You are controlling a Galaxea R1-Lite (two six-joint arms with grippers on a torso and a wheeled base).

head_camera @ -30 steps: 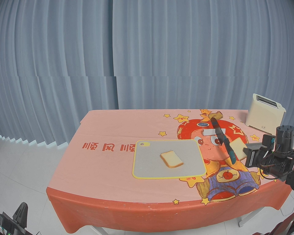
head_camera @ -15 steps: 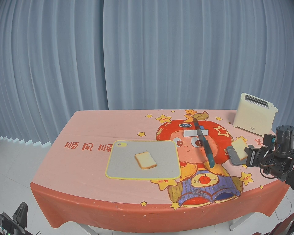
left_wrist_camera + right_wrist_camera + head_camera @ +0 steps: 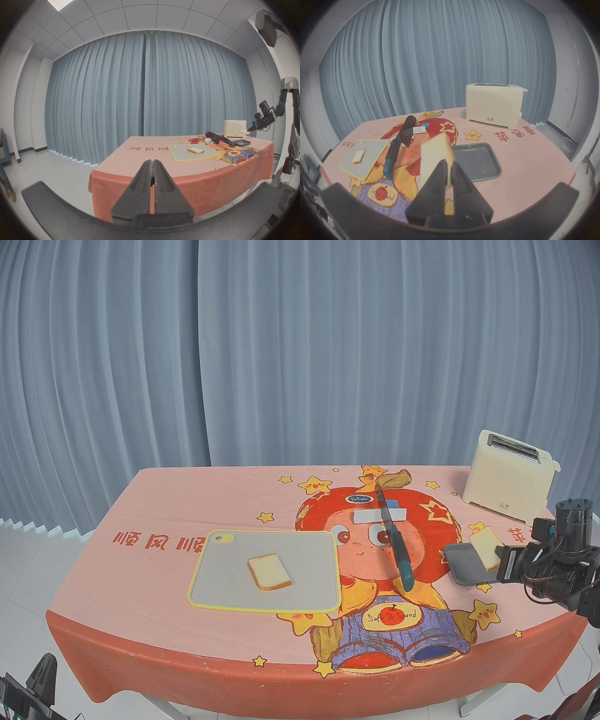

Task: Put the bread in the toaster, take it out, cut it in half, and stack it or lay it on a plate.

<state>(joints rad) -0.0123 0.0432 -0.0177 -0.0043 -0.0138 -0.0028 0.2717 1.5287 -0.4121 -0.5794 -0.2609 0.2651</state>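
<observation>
- Your right fingers [image 3: 440, 179] are pinched on the right-hand edge of a bread slice [image 3: 435, 156], which sticks out to the left of them (by the dark tray [image 3: 459, 566], near the toaster [image 3: 509, 477]).
- Your left fingers [image 3: 141, 184] are pressed together, empty, well apart from the counter [image 3: 187, 502].

Bread [image 3: 269, 571] on board [image 3: 212, 591] — knife [image 3: 394, 540] right of it, toaster [image 3: 509, 479] far right.
</observation>
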